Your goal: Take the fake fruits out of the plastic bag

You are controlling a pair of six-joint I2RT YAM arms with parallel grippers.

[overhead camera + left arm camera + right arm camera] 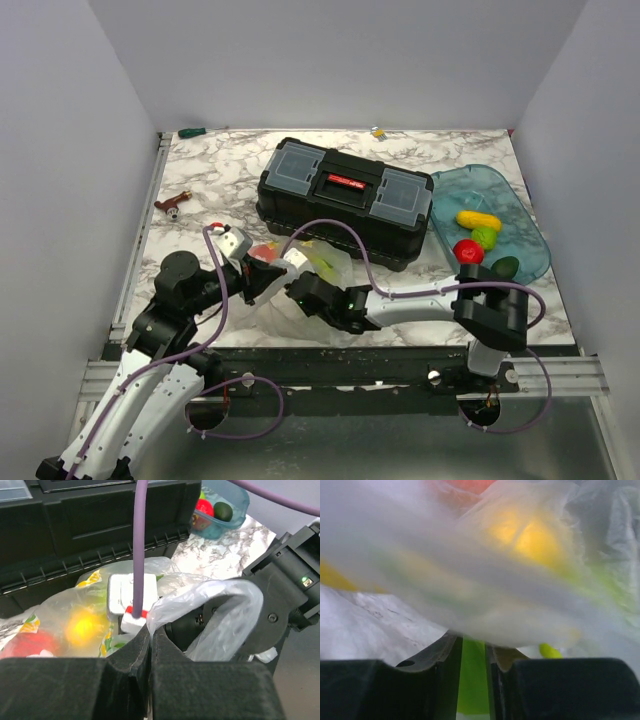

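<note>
Closest to the left wrist lens, the left gripper (150, 636) has its jaws pressed together on a fold of the plastic bag (215, 597). The clear film rises from the pinch and loops off toward the right of the frame. Through the film at lower left I see a red fruit (25, 642) and, just beside it, a yellow fruit (82, 625), both inside the bag.

On the right wrist view the right gripper (474, 647) sits low in the centre with only a narrow slit between its jaws. A light green piece (472, 680) fills that slit. With the film draped blurrily over everything, I cannot tell whether the jaws pinch it or it simply lies beyond them.

From the top view the bag lies on the marble table (200, 170) at lower centre, just in front of the black toolbox (345, 190), with both grippers meeting at it. At the right of that frame the blue tray (535, 250) holds four of the fake fruits (478, 220): yellow, light green, red and dark green, close together.
</note>
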